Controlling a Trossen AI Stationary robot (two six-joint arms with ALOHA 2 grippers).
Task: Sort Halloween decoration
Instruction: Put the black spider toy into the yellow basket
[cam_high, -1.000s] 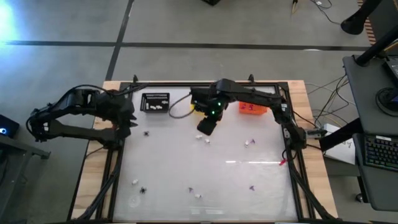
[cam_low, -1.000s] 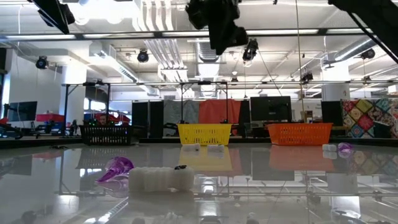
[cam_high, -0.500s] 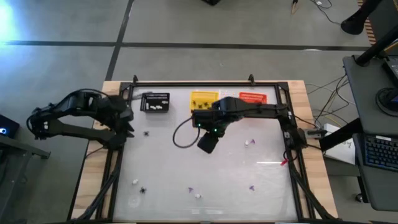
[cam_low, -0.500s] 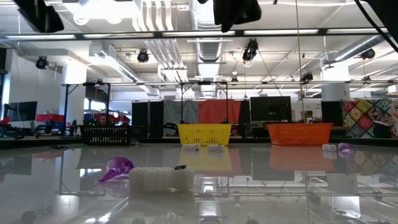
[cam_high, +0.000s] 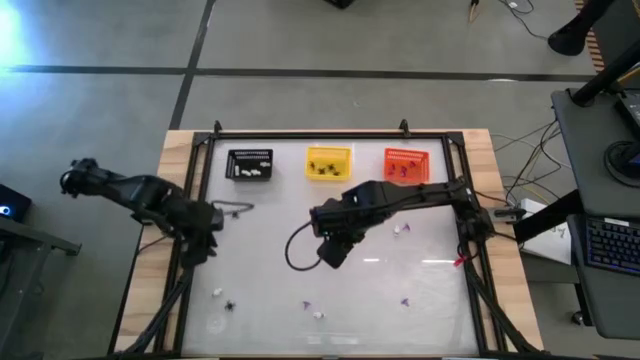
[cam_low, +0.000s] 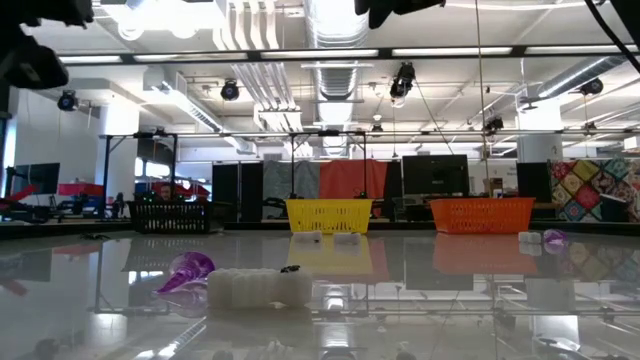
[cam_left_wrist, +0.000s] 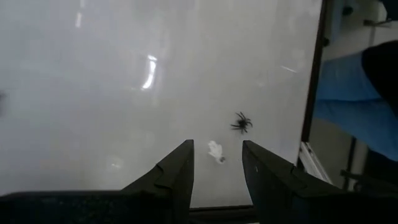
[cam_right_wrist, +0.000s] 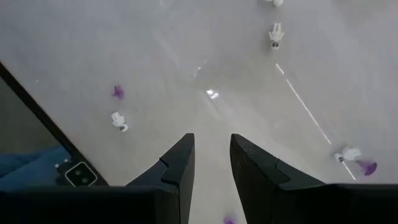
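Small Halloween trinkets lie scattered on the glossy table. A black spider (cam_left_wrist: 241, 122) and a white bit (cam_left_wrist: 215, 150) lie near the front left, just beyond my left gripper (cam_left_wrist: 217, 165), which is open and above them by the left edge (cam_high: 200, 248). Over the table's middle my right gripper (cam_right_wrist: 211, 160) (cam_high: 330, 252) is open and points down with nothing between its fingers. White bits (cam_right_wrist: 119, 121) (cam_right_wrist: 275, 31) and purple bits (cam_right_wrist: 117, 93) (cam_right_wrist: 365, 167) lie flat around it.
Three slatted baskets stand along the far edge: black (cam_high: 250, 163), yellow (cam_high: 328, 162) and orange (cam_high: 405, 165), each holding trinkets. A black frame (cam_high: 300, 135) rims the table. A purple bit (cam_low: 188, 272) and a white one (cam_low: 258, 288) lie near the front edge.
My left gripper has swung from beside the black basket toward the near edge along the table's left side, sinking and tipping downward. My right gripper has moved from the yellow basket toward the table's middle, staying high. Both have stayed open.
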